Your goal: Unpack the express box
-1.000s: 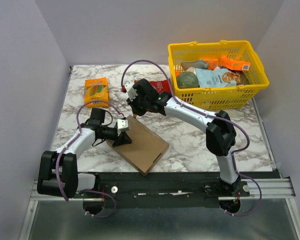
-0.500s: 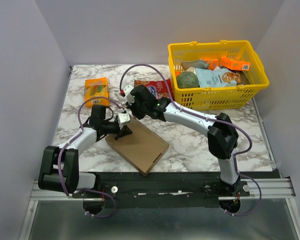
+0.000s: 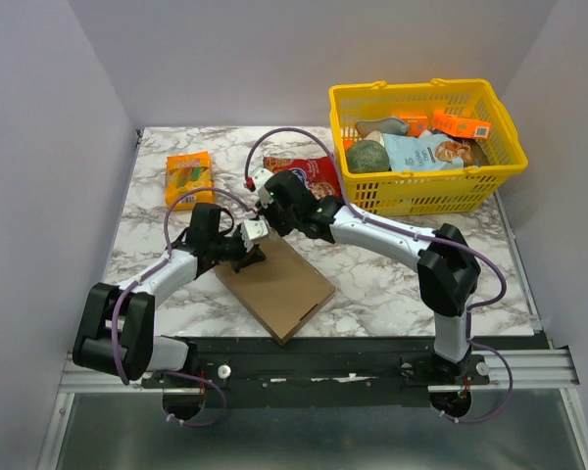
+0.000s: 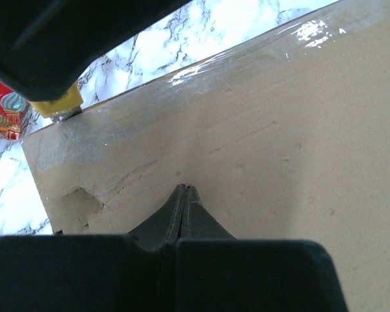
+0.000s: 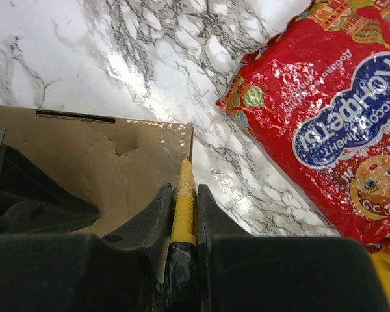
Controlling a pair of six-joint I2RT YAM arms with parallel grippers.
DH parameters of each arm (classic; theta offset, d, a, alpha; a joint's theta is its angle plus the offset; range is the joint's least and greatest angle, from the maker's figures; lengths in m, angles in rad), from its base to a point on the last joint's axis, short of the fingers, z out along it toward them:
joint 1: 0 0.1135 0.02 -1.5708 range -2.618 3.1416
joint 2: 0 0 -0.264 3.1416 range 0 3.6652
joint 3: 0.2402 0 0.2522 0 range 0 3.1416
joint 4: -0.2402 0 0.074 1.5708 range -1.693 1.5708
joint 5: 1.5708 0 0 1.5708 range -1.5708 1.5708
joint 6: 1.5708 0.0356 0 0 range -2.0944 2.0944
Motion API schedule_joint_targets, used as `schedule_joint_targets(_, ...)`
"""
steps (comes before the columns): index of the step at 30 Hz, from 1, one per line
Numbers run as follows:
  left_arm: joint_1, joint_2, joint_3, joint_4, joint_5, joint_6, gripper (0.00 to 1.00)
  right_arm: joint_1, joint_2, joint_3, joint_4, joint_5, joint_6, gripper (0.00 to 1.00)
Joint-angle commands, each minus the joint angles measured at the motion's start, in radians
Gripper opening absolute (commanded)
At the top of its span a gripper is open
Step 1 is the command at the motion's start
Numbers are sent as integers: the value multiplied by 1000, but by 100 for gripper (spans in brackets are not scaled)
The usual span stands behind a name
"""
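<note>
The express box (image 3: 284, 287) is a flat brown cardboard mailer lying at an angle at the table's front centre, with clear tape along its far edge. My left gripper (image 3: 254, 258) is shut and empty, its tips pressed on the box top (image 4: 260, 136) near the far left corner; the closed tips show in the left wrist view (image 4: 184, 190). My right gripper (image 3: 267, 223) is shut on a yellow cutter tool (image 5: 184, 198), whose tip touches the box's far corner edge (image 5: 91, 153). The tool's tip also shows in the left wrist view (image 4: 55, 107).
A red snack bag (image 3: 306, 173) lies just behind the right gripper and shows in the right wrist view (image 5: 325, 110). A yellow basket (image 3: 421, 91) with several packets stands at the back right. An orange packet (image 3: 189, 179) lies at the back left.
The left gripper has slid farther along the box top. The right gripper has shifted right, bringing the tool to the box's far corner and uncovering the red bag.
</note>
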Motion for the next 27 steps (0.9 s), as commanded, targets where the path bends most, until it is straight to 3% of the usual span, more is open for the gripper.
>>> schedule_joint_targets(1,-25,64,-33,-18,-323,-57,0,12,-31,-59,-194,1,33,0)
schedule_joint_targets(15,-28,73,-43,-10,-366,-119,0,13,-24,-30,-274,41,193,0)
schedule_joint_targets(27,-37,118,-23,17,-450,-179,0,21,-94,-100,-294,38,127,0)
